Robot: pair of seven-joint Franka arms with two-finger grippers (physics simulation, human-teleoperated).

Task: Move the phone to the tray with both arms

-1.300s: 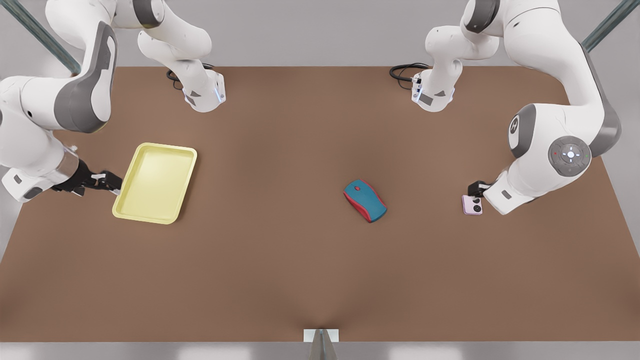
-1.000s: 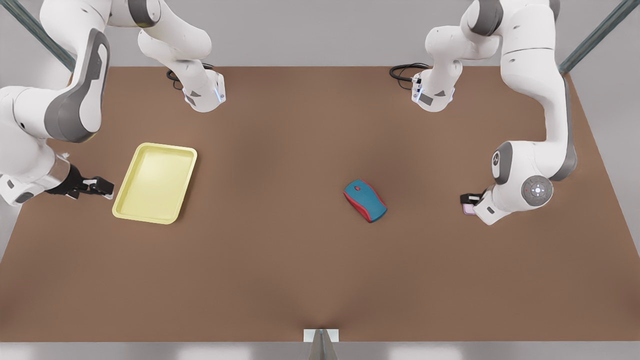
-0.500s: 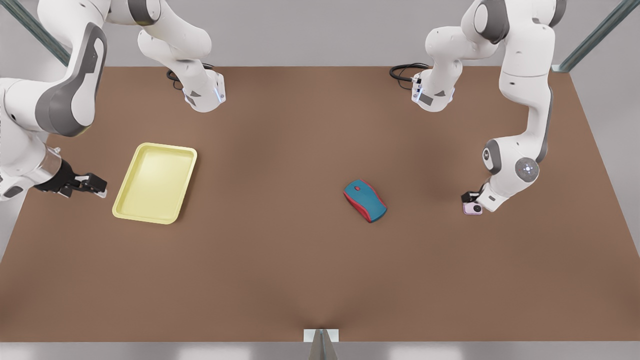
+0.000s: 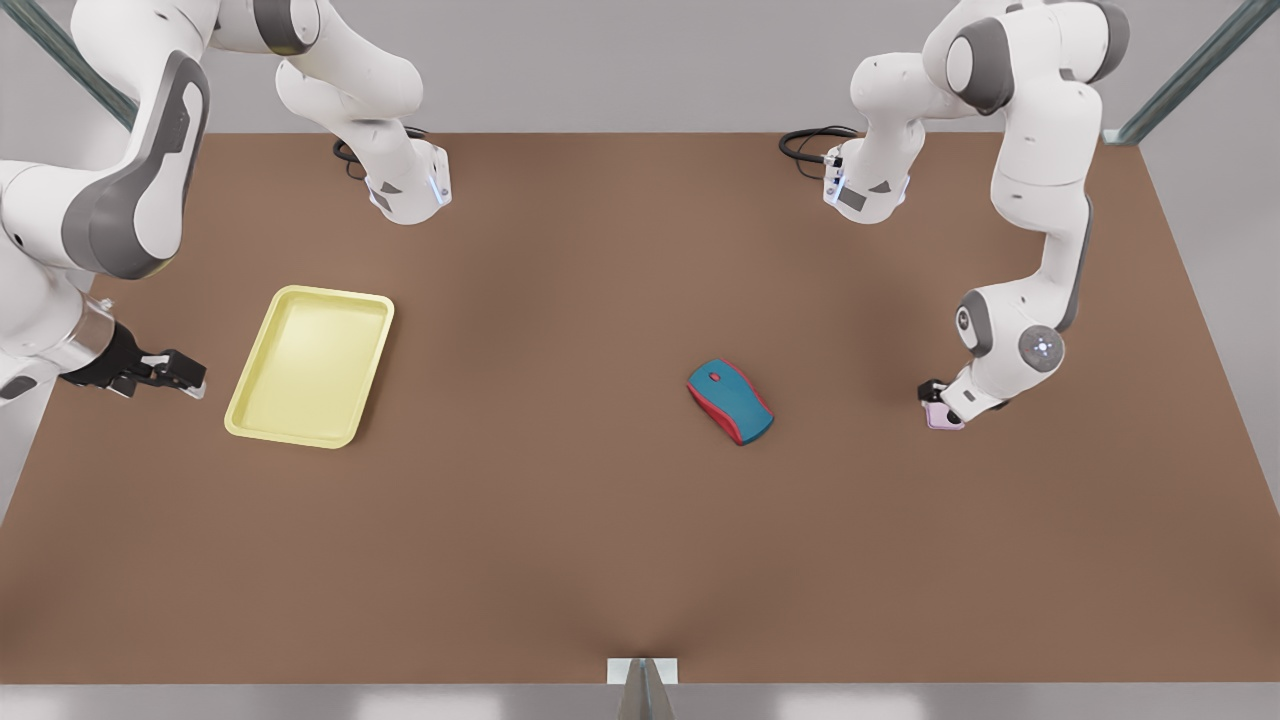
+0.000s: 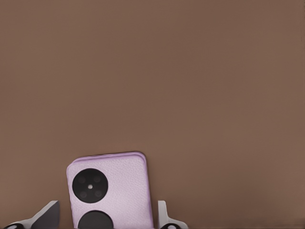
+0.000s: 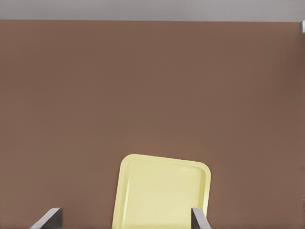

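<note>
Phone sat flat on the brown table at the front view's right, well apart from the tray on the front view's left. Between them lay a teal-and-red mouse, nearer the phone than the tray.

From my station I matched the arms by their wrist cameras. My left gripper was the one at the front view's right, lowered right over the phone so that most of the pink slab was hidden beneath it. In the left wrist view the phone lay lens side up with a fingertip standing on either side of it, the fingers spread a little wider than the slab; I saw a thin strip of table between one tip and the phone's edge, though on the other side I could not quite tell whether the pad touched.

My right gripper hovered at the front view's left, just beside the tray's long edge but clear of it, holding nothing. In the right wrist view its fingers stood wide apart with the tray ahead of them, lying level on the table.
</note>
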